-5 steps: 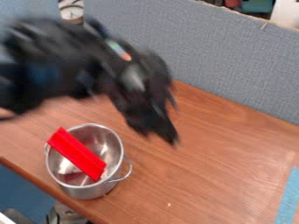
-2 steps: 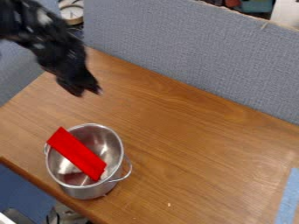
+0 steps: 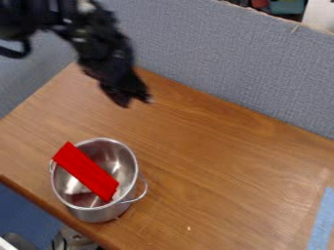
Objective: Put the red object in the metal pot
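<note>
red object (image 3: 85,169), one, in one metal pot (image 3: 125,201)

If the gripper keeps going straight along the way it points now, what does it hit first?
Most likely bare table. The shut gripper points steeply down over the wood near the back edge, well clear of the metal pot and the red object. Depth is uncertain from one view.

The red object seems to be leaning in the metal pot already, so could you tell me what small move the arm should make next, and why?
Probably just hold the gripper clear, or retreat a little. The red object already sits tilted in the metal pot, one end poking over the rim. The gripper is shut, empty and well away from it above the table.
</note>
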### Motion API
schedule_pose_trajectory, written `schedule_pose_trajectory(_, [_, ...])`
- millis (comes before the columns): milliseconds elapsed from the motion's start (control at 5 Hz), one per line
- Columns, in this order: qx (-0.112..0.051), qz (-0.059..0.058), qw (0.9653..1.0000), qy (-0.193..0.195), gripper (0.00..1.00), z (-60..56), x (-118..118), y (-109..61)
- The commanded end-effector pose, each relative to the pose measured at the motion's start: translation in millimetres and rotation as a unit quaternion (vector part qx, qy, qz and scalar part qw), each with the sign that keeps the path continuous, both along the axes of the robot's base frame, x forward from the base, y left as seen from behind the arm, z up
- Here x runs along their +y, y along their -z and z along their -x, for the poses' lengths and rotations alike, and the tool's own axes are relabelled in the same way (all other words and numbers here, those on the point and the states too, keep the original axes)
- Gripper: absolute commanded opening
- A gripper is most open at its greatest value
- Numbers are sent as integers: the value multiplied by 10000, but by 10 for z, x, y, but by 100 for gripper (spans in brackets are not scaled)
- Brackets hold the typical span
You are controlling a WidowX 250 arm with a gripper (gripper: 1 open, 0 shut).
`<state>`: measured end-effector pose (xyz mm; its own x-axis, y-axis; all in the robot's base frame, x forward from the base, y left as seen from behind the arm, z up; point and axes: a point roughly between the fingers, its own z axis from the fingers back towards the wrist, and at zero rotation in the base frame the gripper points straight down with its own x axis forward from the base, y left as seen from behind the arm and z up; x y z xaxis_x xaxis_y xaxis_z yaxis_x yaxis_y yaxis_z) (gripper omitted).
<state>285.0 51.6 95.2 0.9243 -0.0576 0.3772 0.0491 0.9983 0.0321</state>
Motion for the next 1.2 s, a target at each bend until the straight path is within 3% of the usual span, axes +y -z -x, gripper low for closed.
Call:
schedule_pose_trajectory(0, [-155, -13, 9997, 164, 0, 26, -469, -75])
schedule_pose_trajectory(200, [-74, -59, 9995, -312, 0, 95, -442, -64])
schedule_pose_trajectory(400, [210, -115, 9971, -725, 0, 84, -362, 191])
schedule_pose_trajectory(600, [25, -17, 9938, -1113, 0, 11, -397, 118])
schedule_pose_trajectory(800, [241, -45, 9932, -1141, 0, 203, -338, 229])
schedule_pose_trajectory(1000, [336, -69, 9920, -1215, 0, 394, -294, 333])
